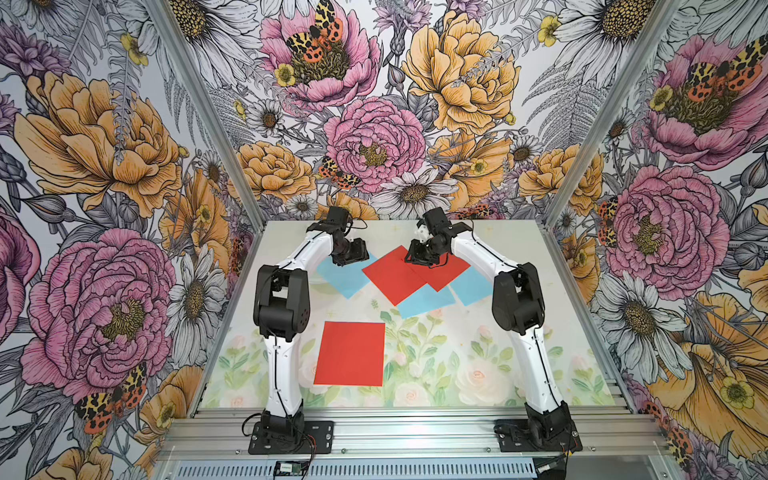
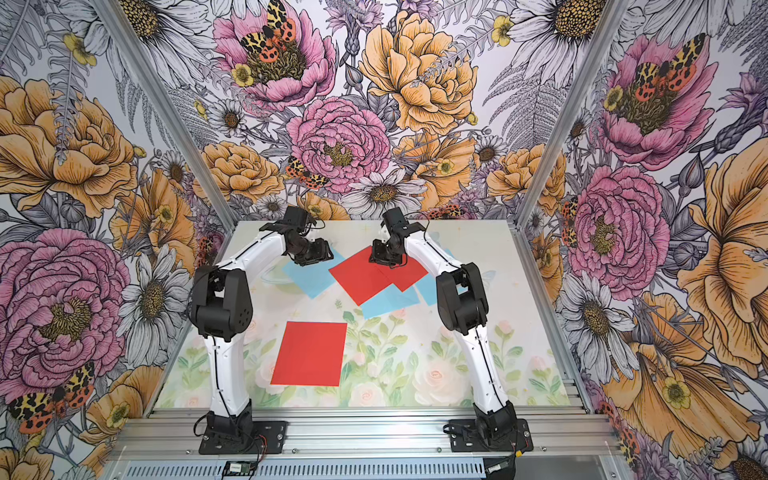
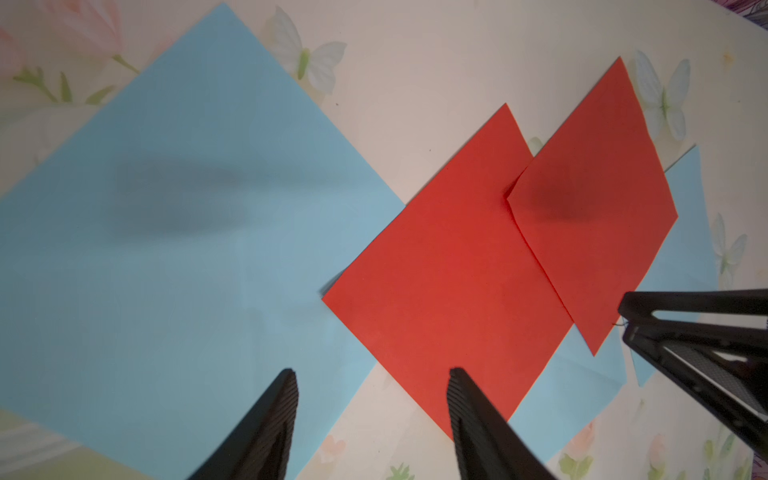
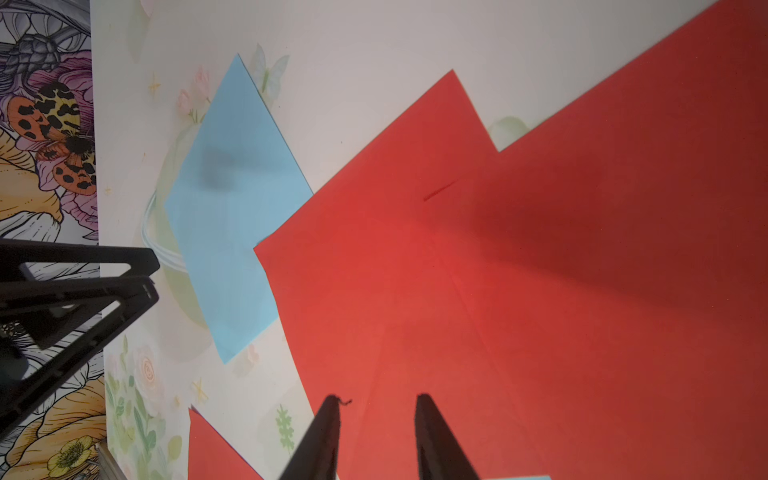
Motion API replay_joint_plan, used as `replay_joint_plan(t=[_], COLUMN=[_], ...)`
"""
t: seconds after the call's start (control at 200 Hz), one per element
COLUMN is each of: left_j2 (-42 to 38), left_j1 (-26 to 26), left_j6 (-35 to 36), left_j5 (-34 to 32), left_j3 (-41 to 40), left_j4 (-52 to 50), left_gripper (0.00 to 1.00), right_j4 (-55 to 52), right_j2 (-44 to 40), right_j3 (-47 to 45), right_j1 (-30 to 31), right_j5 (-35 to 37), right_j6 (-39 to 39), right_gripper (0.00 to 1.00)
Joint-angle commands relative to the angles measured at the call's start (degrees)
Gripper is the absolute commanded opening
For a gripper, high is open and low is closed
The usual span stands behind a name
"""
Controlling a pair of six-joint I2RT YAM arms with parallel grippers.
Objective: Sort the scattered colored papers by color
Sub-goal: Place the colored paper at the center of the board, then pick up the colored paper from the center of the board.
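Tabletop (image 1: 478, 365), papers:
- Lone red sheet (image 1: 351, 353), lower centre.
- Overlapping red pair (image 1: 395, 276), mid-frame, lying atop two blue sheets (image 1: 428, 301).
- Third blue sheet (image 1: 345, 278), just left of the pair.
- Left claw (image 3: 372, 374): spread, empty.
- Right claw (image 4: 376, 399): narrowly parted over red, pinching nothing.
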Motion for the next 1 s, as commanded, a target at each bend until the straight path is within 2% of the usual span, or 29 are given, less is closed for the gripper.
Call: replay_joint_plan(t=[0.0, 0.15, 0.315, 0.57, 0.75, 0.996], left_j2=[2.21, 3.39, 5.25, 8.40, 10.40, 12.28], left_j1=[-0.31, -0.35, -0.44, -1.10, -2.20, -3.85], left_j6=[3.43, 3.52, 3.31, 1.99, 1.66, 1.01], left_j5=[-2.77, -2.85, -2.33, -1.88, -2.10, -3.86], left_j3=[1.87, 2.74, 4.60, 8.67, 10.32, 11.11], left_j4=[-2.10, -2.38, -2.53, -3.79, -4.48, -5.00], left_gripper=[0.61, 0.61, 0.61, 0.61, 0.61, 0.61], right_j4=[0.08, -0.30, -2.55, -3.04, -4.92, -5.64], right_j2=[1.26, 2.43, 2.86, 3.12, 3.19, 3.92], right_j3=[2.10, 2.45, 0.29, -1.86, -2.65, -4.27], right_j1=[0.13, -0.09, -0.27, -1.32, -1.95, -2.32], right_j5=[1.98, 1.78, 6.46, 7.72, 11.49, 10.95], right_j6=[2.09, 2.21, 2.10, 0.96, -0.37, -1.56], right_gripper=[0.34, 0.34, 0.34, 0.35, 0.37, 0.37])
